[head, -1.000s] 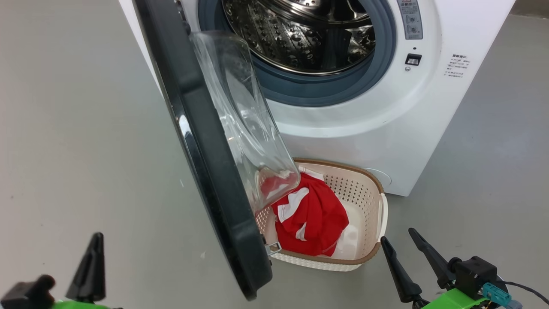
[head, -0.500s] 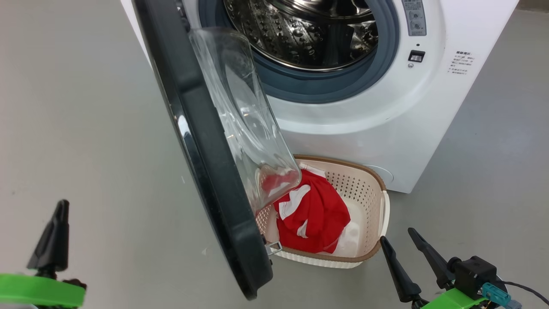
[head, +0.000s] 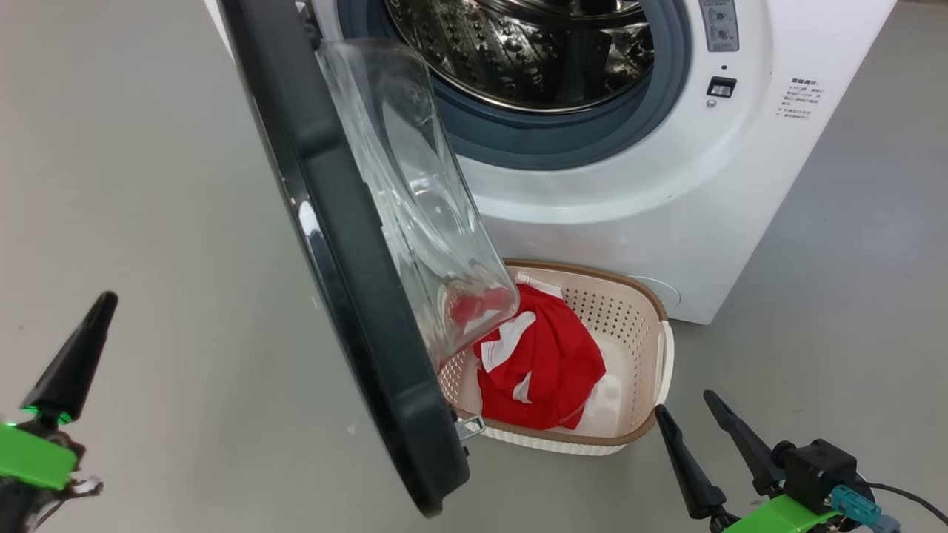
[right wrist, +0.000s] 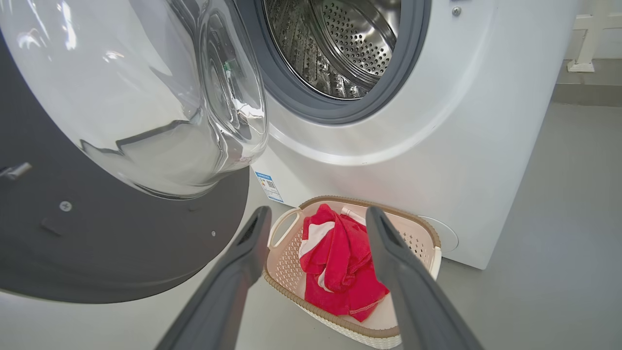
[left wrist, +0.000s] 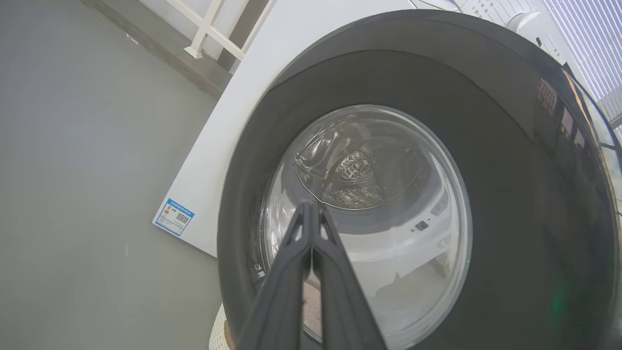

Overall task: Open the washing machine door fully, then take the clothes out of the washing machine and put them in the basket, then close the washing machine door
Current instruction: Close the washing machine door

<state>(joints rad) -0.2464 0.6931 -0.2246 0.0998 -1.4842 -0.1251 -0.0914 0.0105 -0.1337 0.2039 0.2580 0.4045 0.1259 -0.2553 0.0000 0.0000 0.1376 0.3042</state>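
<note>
Clothes [right wrist: 340, 262] (in the basket [right wrist: 286, 255]) lie beyond the right pincer [right wrist: 318, 212].

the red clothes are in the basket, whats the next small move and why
Probably ease the shut left tool forward onto the outer face of the washing machine door and start pushing it closed. The clothes lie in the basket, the drum looks empty, the door stands open, and the tool points at its glass.

Red clothes [head: 541, 363] lie in the basket [head: 622, 326] below the open washing machine door [head: 341, 244].
</note>
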